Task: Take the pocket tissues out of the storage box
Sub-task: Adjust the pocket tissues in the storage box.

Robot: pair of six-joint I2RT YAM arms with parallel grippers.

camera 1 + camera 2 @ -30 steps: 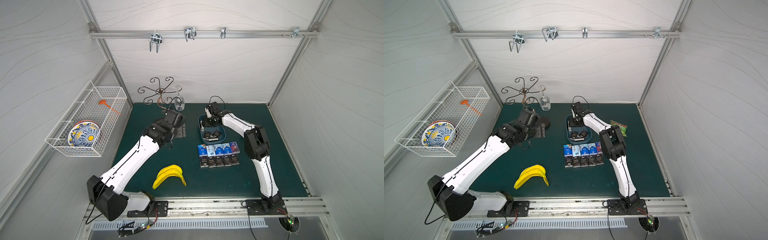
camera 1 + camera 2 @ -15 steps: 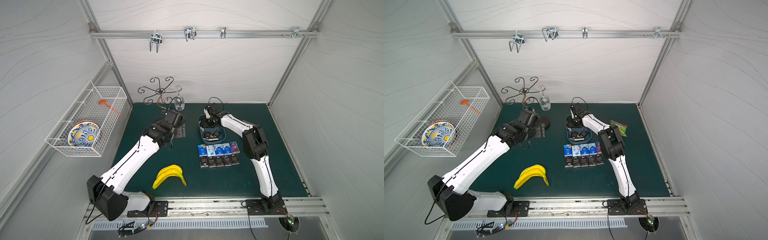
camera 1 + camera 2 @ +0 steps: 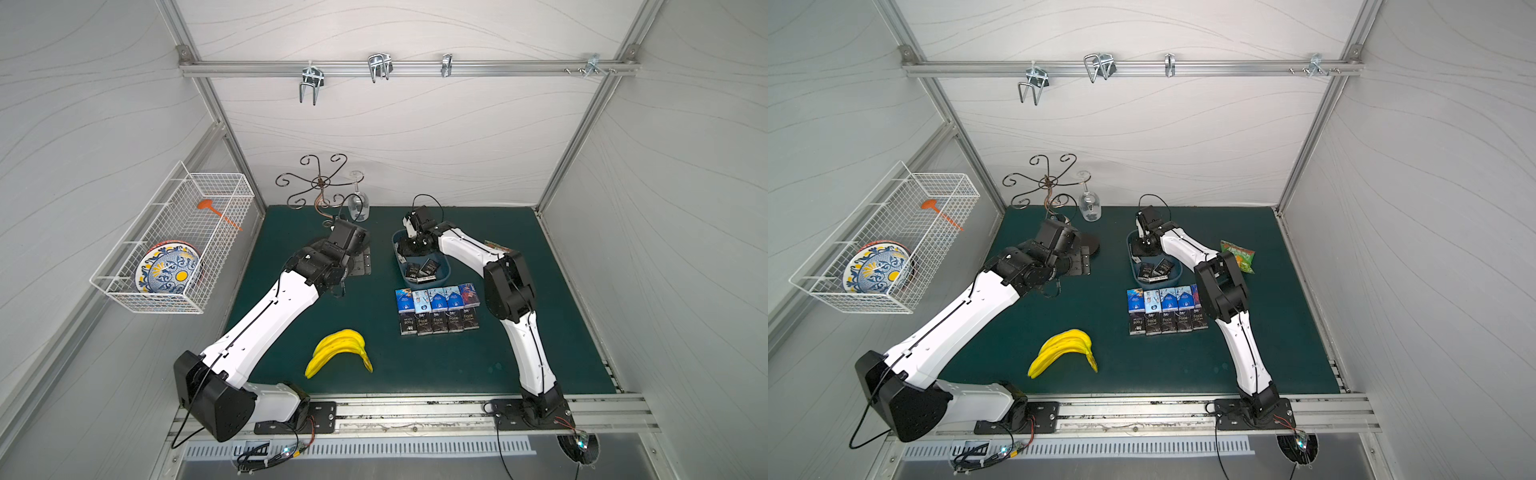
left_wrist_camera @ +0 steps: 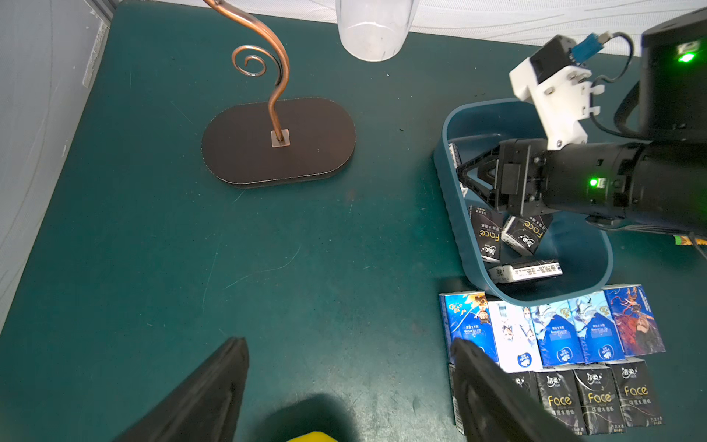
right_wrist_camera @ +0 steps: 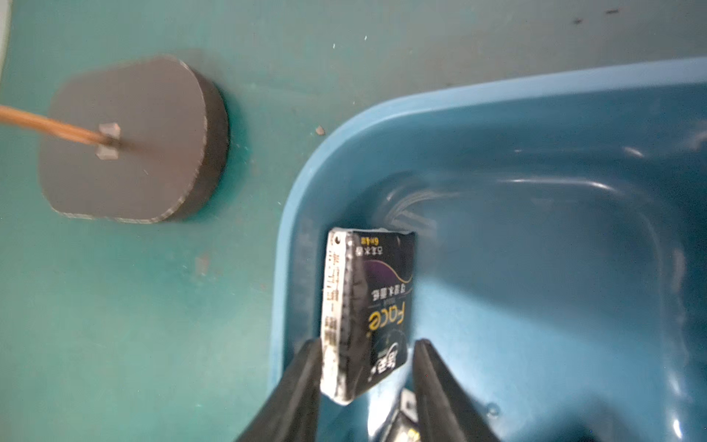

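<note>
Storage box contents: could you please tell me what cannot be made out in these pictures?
- Both top views: the right gripper covers the storage box's far end; anything beneath is hidden.
- Right wrist view: blur leaves it unclear whether the fingers press the black Face packet.

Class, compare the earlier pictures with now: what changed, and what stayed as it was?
The right pincer shifted slightly inside the box and closed onto a black packet standing on edge. The left arm, the rows of packets outside the box and the banana stayed put.
</note>
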